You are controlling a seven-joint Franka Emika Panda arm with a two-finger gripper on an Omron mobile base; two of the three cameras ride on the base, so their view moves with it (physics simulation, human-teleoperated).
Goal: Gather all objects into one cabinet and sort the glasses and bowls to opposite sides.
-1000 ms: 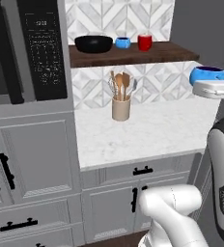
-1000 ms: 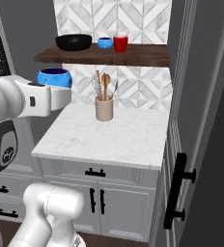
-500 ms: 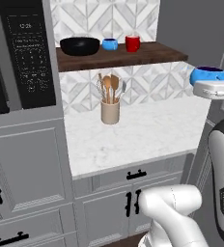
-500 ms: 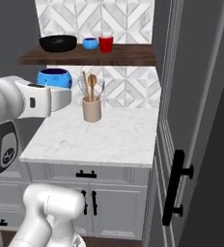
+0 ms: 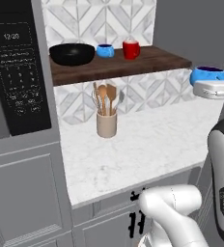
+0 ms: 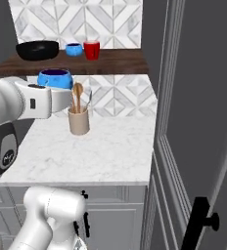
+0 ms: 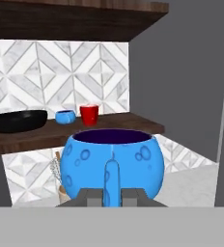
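I have the pincer (image 7: pixel 111 197) closed on the handle of a blue cup (image 7: pixel 116 161), which sits upright just above the finger tips in the hand view, dark inside facing up. In the left base view the carried cup (image 5: pixel 207 75) rides at the right edge of the frame, on the white hand.

What the coming move turns on, as I judge it: the dark wood shelf (image 5: pixel 152 58) lies ahead of the cup and to the left in the hand view, its board running left to right across the frame at about the height of the cup's rim. I will need to lift a little and carry forward.

On that shelf, from left to right in the left base view, stand the black bowl (image 5: pixel 71 53), the second blue cup (image 5: pixel 105 50) and the red mug (image 5: pixel 131 49), the two small ones just beside each other. The right stretch of the board is bare, so that is where I would set this cup.

Below, the marble table (image 5: pixel 147 140) carries a beige utensil holder (image 5: pixel 106 123) with wooden spoons. A tall grey door (image 6: pixel 203 97) stands at the right of the right base view.
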